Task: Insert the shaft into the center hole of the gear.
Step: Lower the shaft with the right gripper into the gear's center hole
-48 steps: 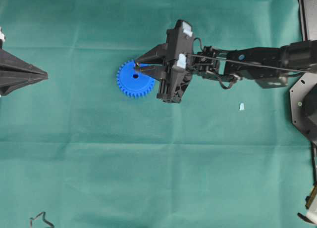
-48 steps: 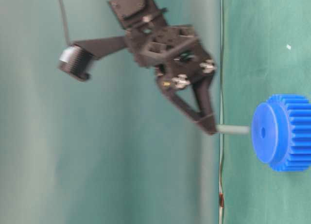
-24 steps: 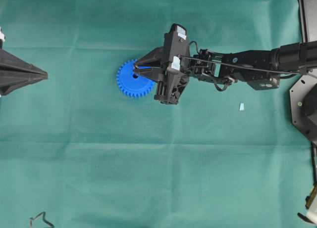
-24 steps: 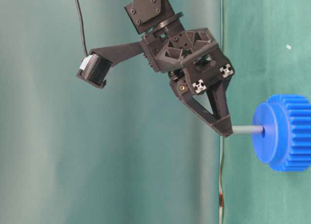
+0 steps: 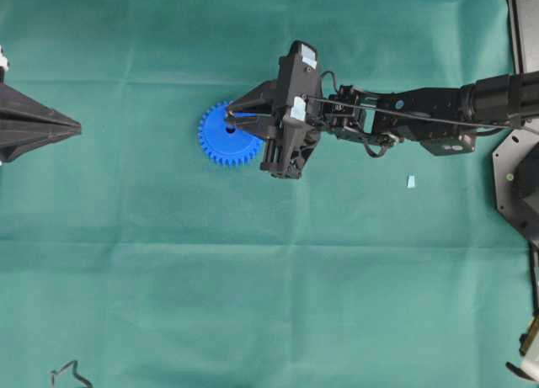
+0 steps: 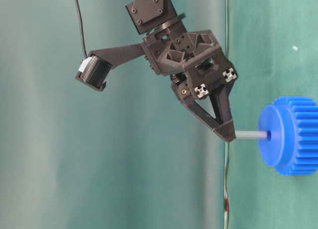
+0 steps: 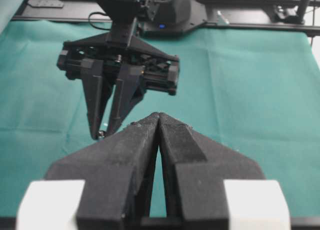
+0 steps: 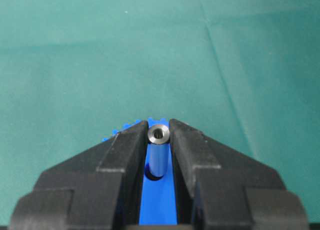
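A green cloth-covered table (image 5: 253,304) carries the blue gear (image 5: 221,135) and a small pale scrap (image 5: 411,182).

Blue toothed gear (image 6: 293,135) flat on cloth; grey shaft (image 6: 251,135) upright, tip in ctr hole.

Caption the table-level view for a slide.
Right gripper holds the shaft with its tip at the blue gear's center hole.

No readable text, labels, brands or numbers on anything in view.
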`<state>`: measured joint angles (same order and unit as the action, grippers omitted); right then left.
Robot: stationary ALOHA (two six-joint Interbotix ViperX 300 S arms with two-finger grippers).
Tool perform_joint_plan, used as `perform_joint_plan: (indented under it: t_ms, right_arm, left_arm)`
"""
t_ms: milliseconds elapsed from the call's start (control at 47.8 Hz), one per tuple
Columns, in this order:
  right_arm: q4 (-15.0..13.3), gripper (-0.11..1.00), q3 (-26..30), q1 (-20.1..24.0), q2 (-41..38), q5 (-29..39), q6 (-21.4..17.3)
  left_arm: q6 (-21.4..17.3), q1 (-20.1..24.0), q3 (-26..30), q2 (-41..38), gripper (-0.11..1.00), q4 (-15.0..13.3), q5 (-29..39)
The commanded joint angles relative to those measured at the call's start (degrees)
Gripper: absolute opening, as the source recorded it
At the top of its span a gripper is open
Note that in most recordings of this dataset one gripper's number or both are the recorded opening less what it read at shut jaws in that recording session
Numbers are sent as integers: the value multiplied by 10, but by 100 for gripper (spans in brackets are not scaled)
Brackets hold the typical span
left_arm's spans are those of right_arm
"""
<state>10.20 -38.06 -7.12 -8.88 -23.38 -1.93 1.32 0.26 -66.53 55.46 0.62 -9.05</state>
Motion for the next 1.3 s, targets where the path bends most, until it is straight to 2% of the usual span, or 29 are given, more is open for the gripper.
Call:
perform_joint_plan:
  t_ms: [0, 711, 1276]
  right_arm:
    - [4, 17, 9, 3, 4, -5, -1]
    - [8, 17, 18, -1, -47, -23, 0]
    - [5, 17, 18, -1, -47, -8, 2]
  left_arm:
    - [-1, 3, 12, -3, 0, 2, -4]
    - [0, 3, 12, -3, 0, 2, -4]
    - [0, 4, 13, -3, 0, 2, -4]
